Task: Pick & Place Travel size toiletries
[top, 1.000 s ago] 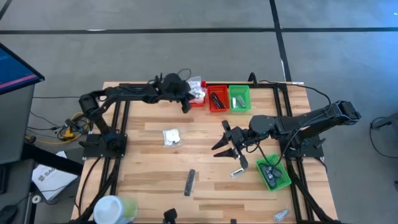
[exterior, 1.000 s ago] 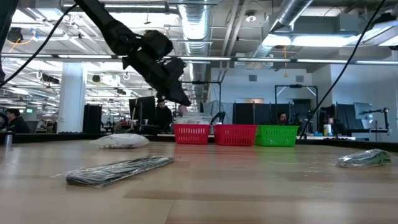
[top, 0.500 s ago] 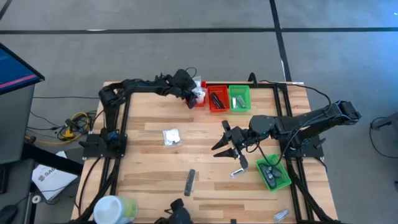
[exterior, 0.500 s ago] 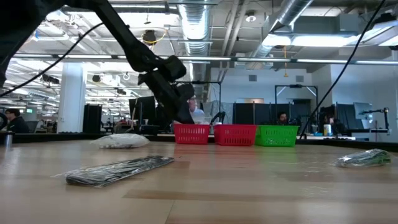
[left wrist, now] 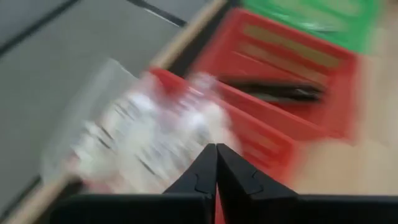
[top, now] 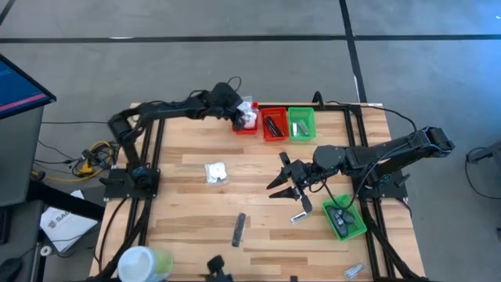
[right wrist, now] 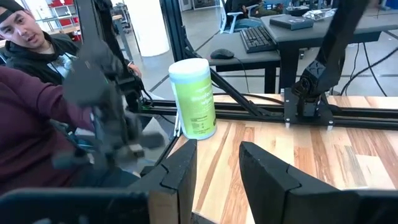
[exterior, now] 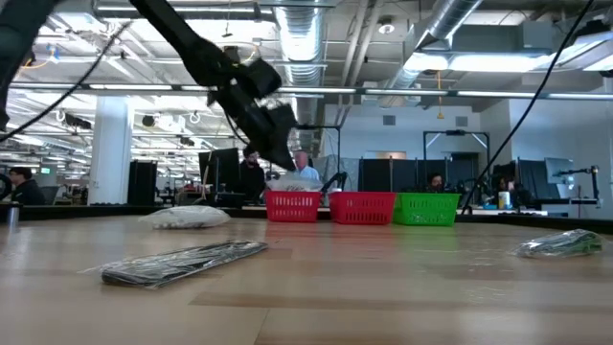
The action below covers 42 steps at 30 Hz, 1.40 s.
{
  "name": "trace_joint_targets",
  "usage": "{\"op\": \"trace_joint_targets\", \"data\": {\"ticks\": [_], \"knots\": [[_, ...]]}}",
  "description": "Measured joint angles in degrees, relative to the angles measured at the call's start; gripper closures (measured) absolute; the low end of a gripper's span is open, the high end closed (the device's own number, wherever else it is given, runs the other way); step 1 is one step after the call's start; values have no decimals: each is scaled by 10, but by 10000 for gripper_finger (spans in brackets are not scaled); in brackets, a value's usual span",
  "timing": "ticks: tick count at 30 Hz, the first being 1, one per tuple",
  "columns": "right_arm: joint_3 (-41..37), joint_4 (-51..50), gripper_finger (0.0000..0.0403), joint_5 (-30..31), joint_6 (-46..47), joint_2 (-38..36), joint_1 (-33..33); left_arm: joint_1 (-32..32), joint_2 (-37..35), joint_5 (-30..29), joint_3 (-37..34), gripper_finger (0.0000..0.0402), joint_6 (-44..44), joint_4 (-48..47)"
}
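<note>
At the far edge of the desk (top: 188, 211) we record the left gripper (top: 243, 119) over the leftmost red bin (top: 247, 125), its fingers (left wrist: 205, 174) pressed fully together and holding nothing, with white crinkly packets (top: 248, 116) lying in that bin. Near mid-desk we note the right gripper (top: 291, 182), fingers (right wrist: 180, 174) partly apart and empty. Loose on the desk we list a white packet (top: 216, 172), a dark stick (top: 238, 229), a silvery sachet (top: 299, 217) just beside the near green bin (top: 344, 219), and a clear packet (top: 353, 271) at the near edge.
</note>
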Motion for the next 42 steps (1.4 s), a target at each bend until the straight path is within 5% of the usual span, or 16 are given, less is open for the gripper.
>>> {"op": "trace_joint_targets", "data": {"ticks": [10,17,20,28,42], "knots": [[0,-24,290,0,9,0,0,-108,-224,36,-173,400,-69,-56],[0,-22,290,1,20,1,-1,-229,-335,-91,-288,400,-160,-52],[0,-20,290,14,20,1,-5,-270,-347,-167,-320,400,-218,-53],[0,-28,290,19,35,1,-25,-327,-349,-178,-370,382,-204,-52],[0,-26,290,19,35,1,-24,-506,-289,-289,-417,201,-125,-36]]}}
